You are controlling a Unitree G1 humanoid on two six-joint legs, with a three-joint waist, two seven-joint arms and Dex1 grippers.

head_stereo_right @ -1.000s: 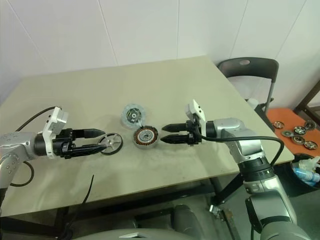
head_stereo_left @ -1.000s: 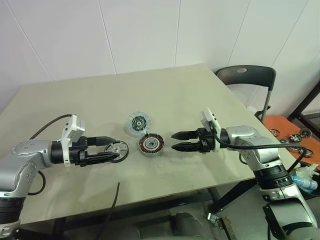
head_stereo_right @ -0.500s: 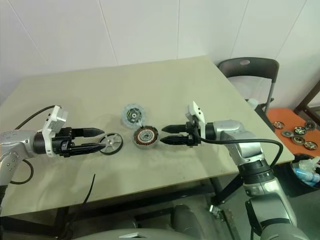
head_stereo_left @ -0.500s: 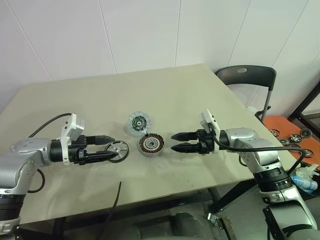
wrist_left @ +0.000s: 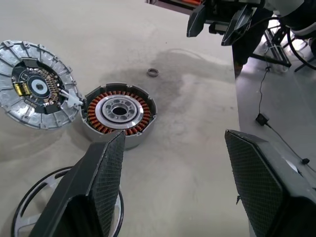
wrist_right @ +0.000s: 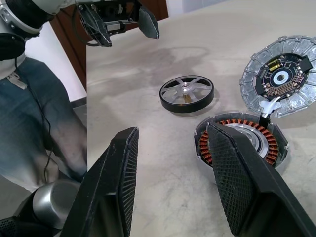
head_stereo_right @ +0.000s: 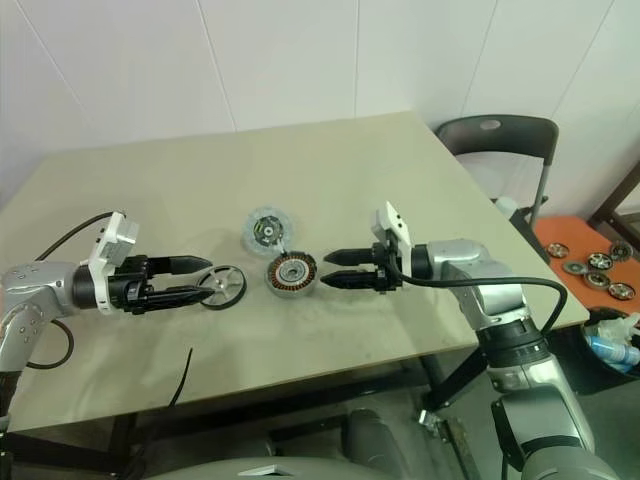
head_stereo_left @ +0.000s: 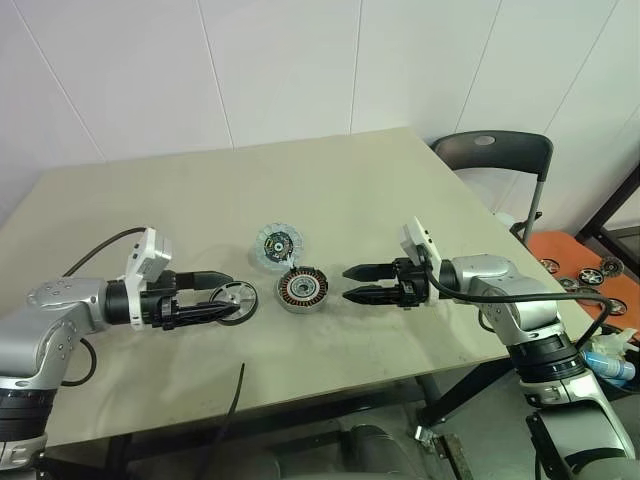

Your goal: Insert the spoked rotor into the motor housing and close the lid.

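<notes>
We see the motor housing (head_stereo_left: 303,290) on the tabletop (head_stereo_left: 350,190) between our two arms, the lid (head_stereo_left: 277,246) lying open just behind it and seemingly joined by a small white link. The spoked rotor (head_stereo_left: 234,300) lies flat at the left pincer's (head_stereo_left: 224,295) spread tips, not gripped. The right pincer (head_stereo_left: 352,282) hovers spread near the housing.

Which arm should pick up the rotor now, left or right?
Left. The left gripper is open right at the rotor, while the right gripper sits beyond the housing, which lies between it and the rotor.
</notes>
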